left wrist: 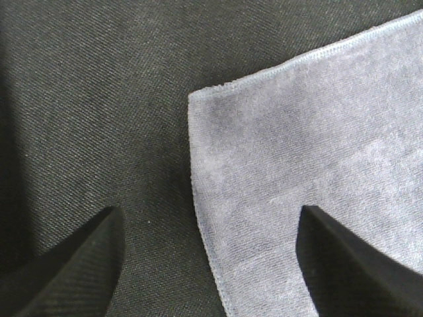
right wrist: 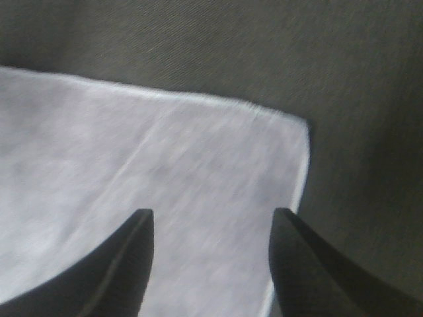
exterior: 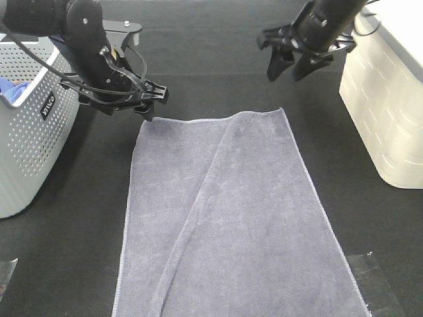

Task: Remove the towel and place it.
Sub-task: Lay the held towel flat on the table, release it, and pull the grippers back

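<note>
Towel (exterior: 231, 218) lies spread on the dark table (exterior: 218, 59), its short far hem about mid-table. Its length runs to the near edge and out of frame. It is out of the grey basket (exterior: 33, 132) at the left edge, which holds a blue cloth (exterior: 8, 89).

- Left hand (exterior: 152, 104): spread, empty, low over the towel's far-left corner.
- Right hand (exterior: 286, 74): spread, empty, higher, just beyond the far-right corner, near the white box (exterior: 386, 112) at the right edge.

Risks, as judged:
- The left hand (left wrist: 211, 211) straddles the towel's side hem, one finger over bare table and one over cloth. Closing there could catch only the thin hem, or nothing.
- The two hands sit at unequal heights. An uneven pinch or lift would skew the cloth.
- A long diagonal ridge (exterior: 198, 198) runs from the far hem toward the near-left part. Any pull at the corners could deepen it into a fold.
- A low sideways move by the left hand might snag the terry and drag the corner toward the basket.

Views compared:
- The high camera alone shows the basket, the box and the height difference.
- The left wrist view alone shows the straddle across the hem.
- The right wrist view places the right hand (right wrist: 213, 214) over cloth, inside the corner. The high view suggests it is beyond the hem.
- No view settles whether the left fingertips touch the cloth.
</note>
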Motion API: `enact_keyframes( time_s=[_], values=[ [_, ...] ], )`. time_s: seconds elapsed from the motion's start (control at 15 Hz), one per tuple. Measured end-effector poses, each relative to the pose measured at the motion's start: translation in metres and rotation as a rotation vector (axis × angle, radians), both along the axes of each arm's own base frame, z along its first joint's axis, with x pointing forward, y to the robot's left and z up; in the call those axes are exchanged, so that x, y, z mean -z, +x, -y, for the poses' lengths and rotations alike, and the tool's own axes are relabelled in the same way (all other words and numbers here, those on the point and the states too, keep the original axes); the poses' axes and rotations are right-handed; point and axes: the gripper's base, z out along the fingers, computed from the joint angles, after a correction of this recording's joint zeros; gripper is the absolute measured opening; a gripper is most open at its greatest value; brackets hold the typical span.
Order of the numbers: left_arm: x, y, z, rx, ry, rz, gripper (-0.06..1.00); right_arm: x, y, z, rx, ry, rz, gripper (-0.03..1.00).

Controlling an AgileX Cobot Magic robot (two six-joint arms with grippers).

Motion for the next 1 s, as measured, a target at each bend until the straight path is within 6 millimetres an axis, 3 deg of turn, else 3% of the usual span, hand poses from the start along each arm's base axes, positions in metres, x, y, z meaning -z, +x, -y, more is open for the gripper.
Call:
enact_keyframes(
  time_s=[0.4,0.6,1.0],
  values=[
    [-0.001,0.001,0.000,0.026,0.012,0.006,0.70,0.073,0.033,0.001,-0.024,-0.117,0.012,0.51],
    [-0.001,0.000,0.000,0.028,0.013,0.005,0.70,0.094,0.037,0.000,-0.024,-0.122,0.002,0.51],
    [-0.001,0.000,0.000,0.028,0.013,0.005,0.70,0.117,0.038,0.000,-0.029,-0.135,-0.026,0.50]
  ],
)
